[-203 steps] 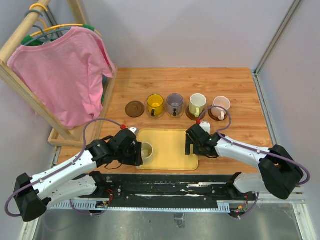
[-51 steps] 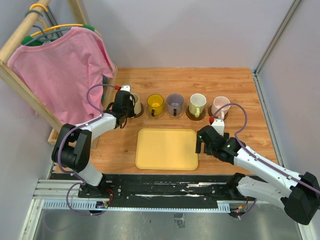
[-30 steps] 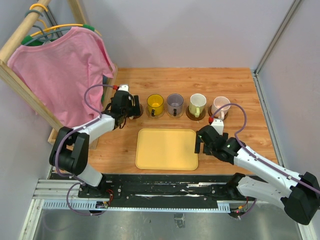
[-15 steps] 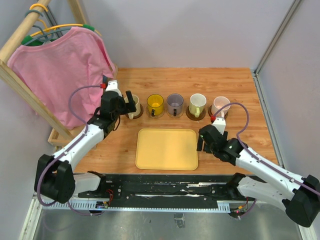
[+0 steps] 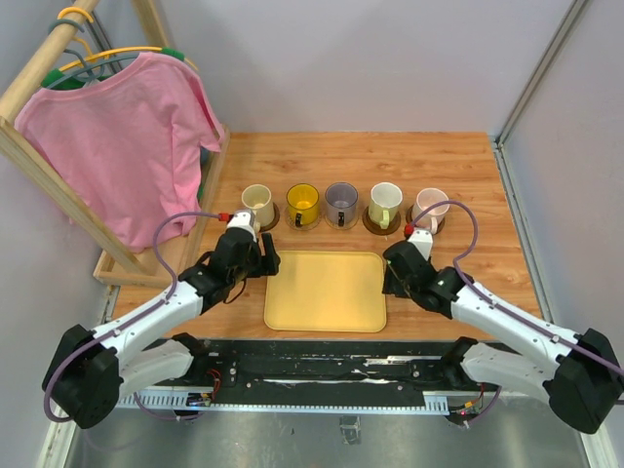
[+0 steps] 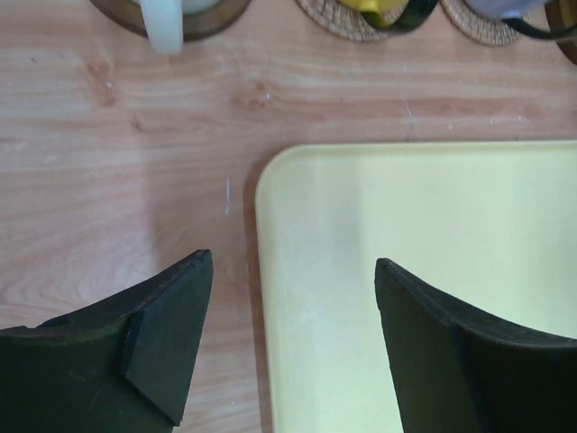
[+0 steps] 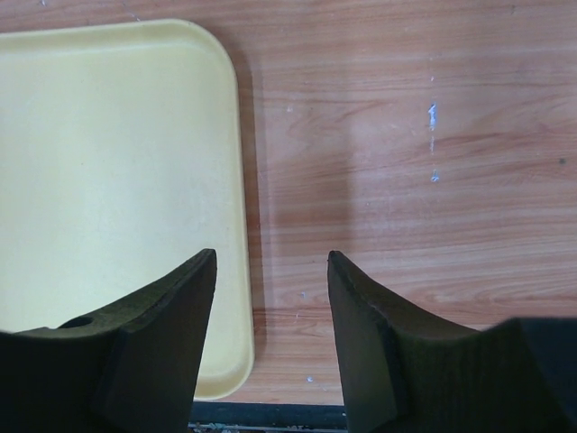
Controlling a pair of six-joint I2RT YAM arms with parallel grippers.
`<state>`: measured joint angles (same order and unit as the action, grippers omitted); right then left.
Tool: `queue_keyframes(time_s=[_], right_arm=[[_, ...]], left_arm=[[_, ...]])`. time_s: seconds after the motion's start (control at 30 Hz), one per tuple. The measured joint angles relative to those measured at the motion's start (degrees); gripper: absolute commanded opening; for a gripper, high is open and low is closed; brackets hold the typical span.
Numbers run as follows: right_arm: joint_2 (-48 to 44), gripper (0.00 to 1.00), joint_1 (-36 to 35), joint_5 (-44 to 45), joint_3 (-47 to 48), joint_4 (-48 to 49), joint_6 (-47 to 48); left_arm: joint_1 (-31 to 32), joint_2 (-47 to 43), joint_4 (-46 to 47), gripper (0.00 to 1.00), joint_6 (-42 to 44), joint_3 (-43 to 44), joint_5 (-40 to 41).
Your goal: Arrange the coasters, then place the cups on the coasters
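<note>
Five cups stand in a row at the back, each on a coaster: cream (image 5: 257, 201), yellow (image 5: 302, 202), purple-grey (image 5: 341, 201), pale yellow-green (image 5: 384, 202) and pink (image 5: 431, 206). A dark coaster (image 5: 273, 214) shows under the cream cup. My left gripper (image 5: 259, 257) (image 6: 293, 271) is open and empty, straddling the left edge of the yellow tray (image 5: 327, 292) (image 6: 433, 253). The cream cup's handle (image 6: 162, 23) and a woven coaster (image 6: 338, 20) sit at the top of the left wrist view. My right gripper (image 5: 395, 277) (image 7: 270, 262) is open and empty over the tray's (image 7: 108, 135) right edge.
A pink shirt (image 5: 127, 136) hangs on a wooden rack (image 5: 146, 265) along the table's left side. Grey walls close the back and the right. A black rail (image 5: 331, 356) runs along the near edge.
My left gripper has drawn back from the cream cup, left standing on its coaster, to the tray's left edge. The right gripper's jaws have narrowed. The right gripper edged closer to the tray.
</note>
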<state>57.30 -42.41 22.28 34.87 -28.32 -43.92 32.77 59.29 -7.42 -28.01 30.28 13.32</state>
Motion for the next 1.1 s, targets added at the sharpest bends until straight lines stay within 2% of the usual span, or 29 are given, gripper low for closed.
queue_keyframes(time_s=[0.5, 0.77, 0.9, 1.1], right_arm=[[9.9, 0.45, 0.1, -6.8, -1.8, 5.0, 0.4], [13.2, 0.41, 0.1, -8.3, -1.8, 6.3, 0.5], [14.2, 0.32, 0.1, -9.0, -1.8, 6.9, 0.5], [14.1, 0.16, 0.1, -9.8, -2.1, 7.8, 0.4]], left_arm=[[2.4, 2.1, 2.1, 0.73, -4.0, -4.1, -1.0], [3.5, 5.5, 3.6, 0.48, -5.3, -5.7, -1.6], [4.1, 7.6, 3.7, 0.34, -6.3, -6.9, -1.7], [5.3, 8.0, 4.4, 0.26, -8.0, -7.8, -1.5]])
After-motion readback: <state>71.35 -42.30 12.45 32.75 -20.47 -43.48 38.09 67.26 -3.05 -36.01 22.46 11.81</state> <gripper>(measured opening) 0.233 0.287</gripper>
